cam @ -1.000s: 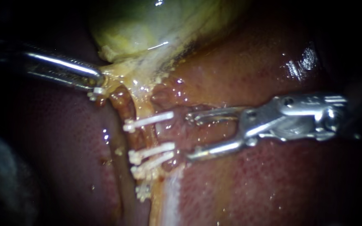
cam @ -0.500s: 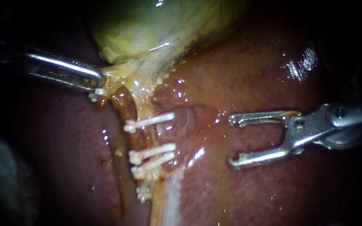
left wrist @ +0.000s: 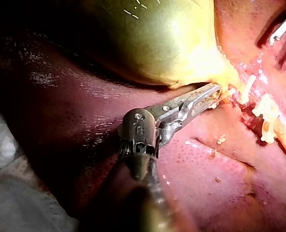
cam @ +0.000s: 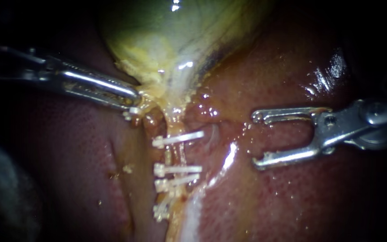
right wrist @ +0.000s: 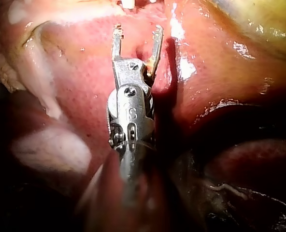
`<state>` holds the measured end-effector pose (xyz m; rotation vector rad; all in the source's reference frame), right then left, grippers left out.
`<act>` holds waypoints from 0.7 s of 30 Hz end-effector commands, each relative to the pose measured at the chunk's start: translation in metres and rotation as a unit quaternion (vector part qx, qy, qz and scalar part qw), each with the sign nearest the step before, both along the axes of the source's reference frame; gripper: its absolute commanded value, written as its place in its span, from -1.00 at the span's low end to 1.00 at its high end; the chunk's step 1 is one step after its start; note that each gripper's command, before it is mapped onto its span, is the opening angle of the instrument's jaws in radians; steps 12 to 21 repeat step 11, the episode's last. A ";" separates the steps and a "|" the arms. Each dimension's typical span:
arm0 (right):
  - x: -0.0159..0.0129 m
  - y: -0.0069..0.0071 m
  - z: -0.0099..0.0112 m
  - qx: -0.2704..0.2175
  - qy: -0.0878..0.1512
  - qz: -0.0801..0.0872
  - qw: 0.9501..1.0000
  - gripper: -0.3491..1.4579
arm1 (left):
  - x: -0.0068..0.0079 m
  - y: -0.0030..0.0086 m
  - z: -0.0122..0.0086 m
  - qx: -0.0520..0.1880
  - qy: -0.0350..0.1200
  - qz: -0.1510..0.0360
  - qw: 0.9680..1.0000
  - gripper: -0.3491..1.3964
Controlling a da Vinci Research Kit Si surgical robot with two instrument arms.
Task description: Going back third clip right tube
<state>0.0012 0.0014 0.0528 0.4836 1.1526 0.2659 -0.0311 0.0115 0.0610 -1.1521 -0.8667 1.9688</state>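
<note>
A: Where the tube [cam: 172, 154] runs near to far, how do the clips [cam: 178, 169] lie?

B: Three thin white ones cross it, long axes left-right. The right instrument [cam: 257, 140] sits well right, steel jaws agape and empty; the left instrument [cam: 135, 95] clamps the glossy gallbladder [cam: 157, 40] at its neck.

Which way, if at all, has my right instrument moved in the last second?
Yes: the right instrument has withdrawn rightward, away from the clips.
</note>
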 end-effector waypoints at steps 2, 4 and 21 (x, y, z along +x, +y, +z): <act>0.0000 0.0001 -0.0001 0.001 0.000 0.000 1.000 -0.06 | -0.0002 -0.0001 0.0003 0.001 -0.001 0.001 1.000 -1.00; 0.0000 0.0001 -0.0002 0.001 0.000 0.000 1.000 -0.06 | -0.0003 0.0000 0.0003 0.001 -0.001 0.001 1.000 -1.00; 0.0001 0.0002 -0.0005 0.002 0.000 0.001 1.000 -0.06 | 0.0001 0.0001 0.0001 0.002 -0.002 0.002 1.000 -1.00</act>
